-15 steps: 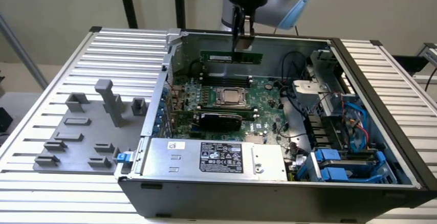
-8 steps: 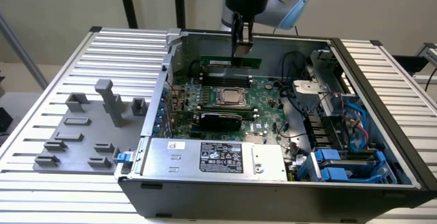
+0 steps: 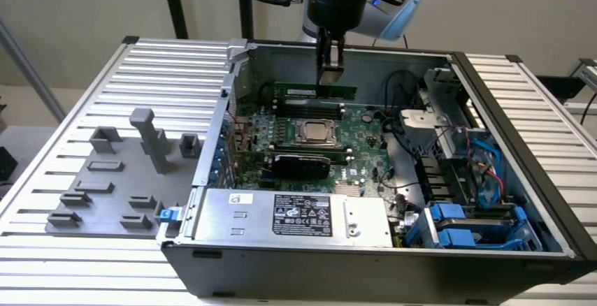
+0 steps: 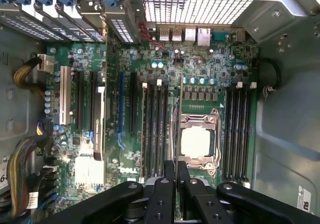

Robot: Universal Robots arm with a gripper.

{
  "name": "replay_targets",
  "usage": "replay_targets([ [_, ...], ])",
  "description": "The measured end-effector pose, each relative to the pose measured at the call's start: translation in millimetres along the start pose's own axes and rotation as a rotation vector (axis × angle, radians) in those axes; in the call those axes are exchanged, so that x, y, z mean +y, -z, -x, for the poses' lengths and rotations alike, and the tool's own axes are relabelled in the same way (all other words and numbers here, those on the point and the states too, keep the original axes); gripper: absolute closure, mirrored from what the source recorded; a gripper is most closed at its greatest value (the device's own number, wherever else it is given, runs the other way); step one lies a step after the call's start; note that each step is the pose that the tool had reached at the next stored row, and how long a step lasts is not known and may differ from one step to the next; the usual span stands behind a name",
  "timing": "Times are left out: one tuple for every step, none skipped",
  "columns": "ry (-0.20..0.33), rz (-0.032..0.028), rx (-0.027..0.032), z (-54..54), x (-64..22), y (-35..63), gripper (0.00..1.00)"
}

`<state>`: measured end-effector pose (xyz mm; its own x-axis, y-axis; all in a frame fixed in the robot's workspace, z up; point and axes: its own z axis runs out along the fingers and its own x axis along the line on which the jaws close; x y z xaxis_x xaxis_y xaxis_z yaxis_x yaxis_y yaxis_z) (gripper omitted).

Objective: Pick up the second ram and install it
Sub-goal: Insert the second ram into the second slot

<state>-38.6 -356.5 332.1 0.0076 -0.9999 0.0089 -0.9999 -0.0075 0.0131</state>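
surface: ribbed metal table point(image 3: 177, 61), slats running across | on it, centre to the exterior view's right: open computer case point(image 3: 373, 264), side panel off, resting flat | on it, at the exterior view's left: cluster of grey holder blocks point(image 3: 94, 208), low ones nearer the camera, tall upright post point(image 3: 149, 138) behind, just beside the case

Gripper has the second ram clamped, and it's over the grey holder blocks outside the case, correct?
No. The gripper does clamp the second ram, but over the motherboard inside the open case, not over the grey holder blocks. The exterior view shows it.
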Motion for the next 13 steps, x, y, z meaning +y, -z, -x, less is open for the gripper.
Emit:
replay_targets([
  [0.0,-0.0035,0.0,0.0,0.0,-1.5,0.86],
  [0.0,-0.0072,0.0001,0.0,0.0,-3.1,0.86],
  [0.0,-0.0103,0.0001,0.0,0.1,-4.8,0.86],
  [0.0,-0.0123,0.0003,-0.1,0.3,-6.5,0.86],
  [0.0,-0.0136,0.0002,-0.3,0.6,-8.5,0.86],
  [0.0,-0.0141,0.0002,-0.6,0.8,-10.3,0.86],
  [0.0,-0.0146,0.0001,-0.8,1.0,-12.2,0.86],
  [0.0,-0.0148,0.0001,-1.0,1.2,-14.0,0.86],
  [0.0,-0.0149,0.0002,-1.2,1.4,-15.8,0.86],
  [0.0,-0.0149,0.0002,-1.5,1.6,-17.6,0.86],
  [0.0,-0.0149,0.0002,-1.7,1.7,-19.4,0.86],
  [0.0,-0.0149,0.0002,-1.8,1.8,-21.2,0.86],
  [0.0,-0.015,0.0001,-1.9,1.9,-23.1,0.86],
])
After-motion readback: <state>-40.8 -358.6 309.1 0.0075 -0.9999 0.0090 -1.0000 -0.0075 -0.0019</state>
